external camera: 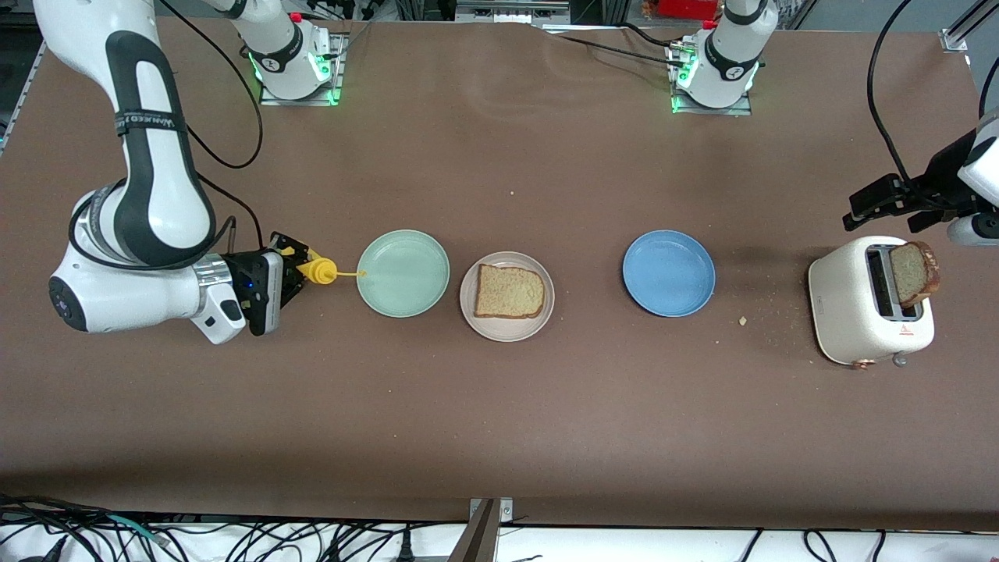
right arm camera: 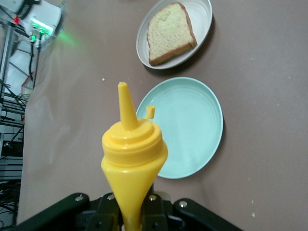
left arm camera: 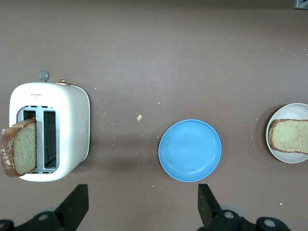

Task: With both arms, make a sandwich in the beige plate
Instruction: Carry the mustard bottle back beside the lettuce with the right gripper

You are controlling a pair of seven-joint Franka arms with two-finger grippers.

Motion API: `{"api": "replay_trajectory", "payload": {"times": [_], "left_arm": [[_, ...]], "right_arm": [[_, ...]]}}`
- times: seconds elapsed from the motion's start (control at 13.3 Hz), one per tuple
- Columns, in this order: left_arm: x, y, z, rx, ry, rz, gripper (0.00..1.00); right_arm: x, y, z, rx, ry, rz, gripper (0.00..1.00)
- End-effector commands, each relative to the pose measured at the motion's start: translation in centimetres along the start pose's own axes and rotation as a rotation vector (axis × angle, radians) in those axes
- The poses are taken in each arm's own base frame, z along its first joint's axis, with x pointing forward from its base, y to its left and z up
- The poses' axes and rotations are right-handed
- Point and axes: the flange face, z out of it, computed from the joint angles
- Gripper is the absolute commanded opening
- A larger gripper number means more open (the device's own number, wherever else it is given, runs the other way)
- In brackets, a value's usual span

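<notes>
My right gripper (external camera: 293, 269) clenches a yellow mustard bottle (right arm camera: 132, 159), its cap detail clear only from that wrist. The left gripper (left arm camera: 142, 204) hangs released over table between toaster (external camera: 866, 304) and blue plate (external camera: 669, 272). One bread slice (external camera: 509, 291) lies on the beige plate (external camera: 546, 316), beside the mint-green plate (external camera: 403, 273); another (external camera: 915, 273) stands in the toaster.

Only a black band on the right arm (external camera: 148, 125) carries lettering, too blurred to read; the toaster (external camera: 862, 312) bears a tiny red mark, unreadable.
</notes>
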Motion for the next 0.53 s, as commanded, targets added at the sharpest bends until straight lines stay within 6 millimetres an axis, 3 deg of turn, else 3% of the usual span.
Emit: {"api": "replay_trajectory", "payload": {"times": [0.0,0.23,0.38,0.45], "left_arm": [[-1.5,-0.5,-0.9,0.07,0.023,0.0,1.0],[-1.7,0.0,-0.8,0.105,0.021,0.017,1.0],[-1.6,0.8,-0.5,0.135,0.012,0.024,1.0],[-1.3,0.8,0.1,0.139,0.003,0.024,1.0]], "right_arm": [[-3.0,0.9,0.4,0.039,0.14,-0.09,0.0],[-6.8,2.5,2.2,0.06,0.304,-0.22,0.0],[-9.3,3.2,2.2,0.049,0.337,-0.279,0.0],[-10.9,4.4,3.9,0.048,0.387,-0.363,0.0]]}}
